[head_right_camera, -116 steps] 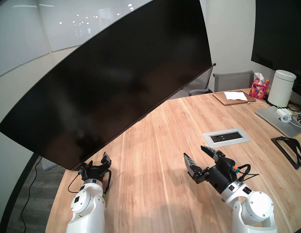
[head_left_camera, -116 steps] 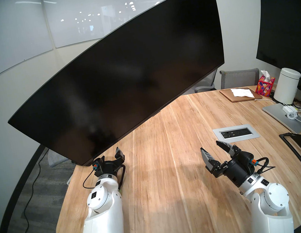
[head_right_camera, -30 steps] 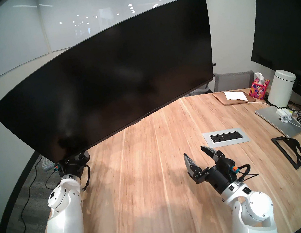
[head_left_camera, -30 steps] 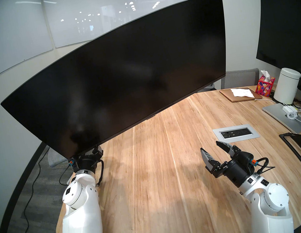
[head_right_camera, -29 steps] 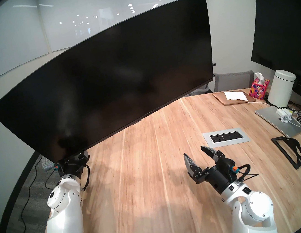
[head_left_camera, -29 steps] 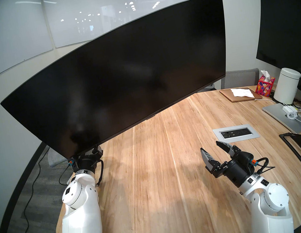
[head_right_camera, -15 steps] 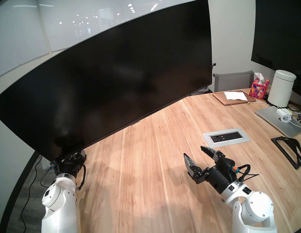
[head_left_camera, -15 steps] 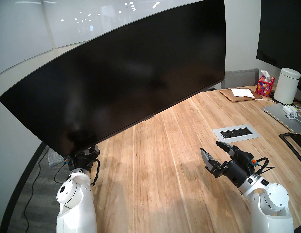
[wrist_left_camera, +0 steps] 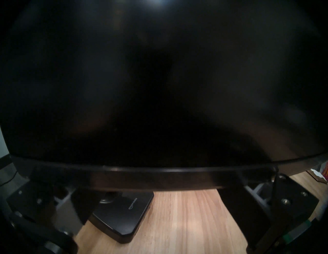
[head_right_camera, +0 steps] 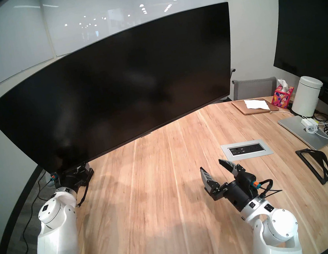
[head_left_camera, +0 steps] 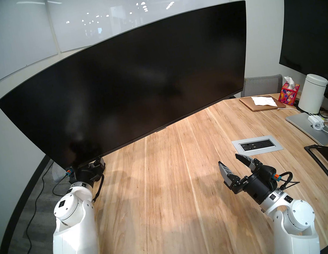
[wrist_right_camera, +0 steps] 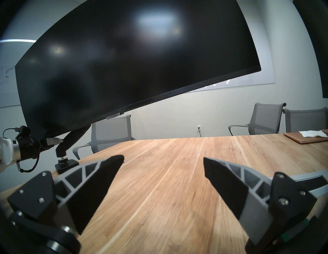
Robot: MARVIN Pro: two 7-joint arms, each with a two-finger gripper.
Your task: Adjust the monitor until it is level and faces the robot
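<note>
**Monitor partly righted, left end low**

Nearest the head camera, the right pincer hangs idle above the wooden surface. Its jaws are spread and hold nothing, and the monitor is well apart from it, ahead and to its left.

Farther out, the left pincer sits right under the lower-left corner of the monitor. In the left wrist view its two fingers stand wide apart, and their tips run up beneath the bottom bezel, which crosses from one finger to the other. So it looks released, propping the edge from below and not clamping it. Whether the tips touch the bezel is hidden.

The levelling looks partly done. In both head views and the right wrist view the screen slopes: the end above the left pincer is low and the far end, up and to that pincer's right, is high. What remains, I judge, is more lift at the low corner, then a check that the panel faces the robot squarely. It seems turned roughly this way already, though the fisheye makes that hard to judge.

The monitor is a very wide, dark, thin-bezelled panel. It floats clear of the surface on a black jointed arm beyond the left pincer, which ends in a clamp base on the surface.
</note>
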